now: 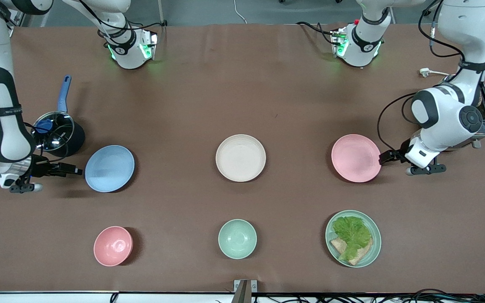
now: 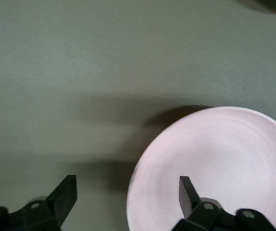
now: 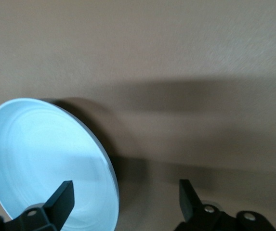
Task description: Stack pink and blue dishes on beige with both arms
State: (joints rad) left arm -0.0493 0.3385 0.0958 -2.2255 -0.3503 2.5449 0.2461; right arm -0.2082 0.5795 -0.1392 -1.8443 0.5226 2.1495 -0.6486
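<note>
At the right arm's end of the brown tabletop (image 1: 242, 84), the right claw (image 1: 76, 170) spreads wide, its fingers straddling the rim of the matte light blue round plate (image 1: 109, 168). The matte cream-beige round plate (image 1: 241, 158) sits mid-table, bare. Toward the left arm's end, the left claw (image 1: 383, 158) also gapes wide, fingers either side of the matte pale pink round plate's (image 1: 355, 158) rim.

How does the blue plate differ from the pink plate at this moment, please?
The blue plate is light blue and lies toward the right arm's end, at the open right gripper; the pink plate is pale pink and lies toward the left arm's end, at the open left gripper. Each gripper has one finger over its plate's rim. Both are shallow, round, equally wide, flanking the beige plate.
</note>
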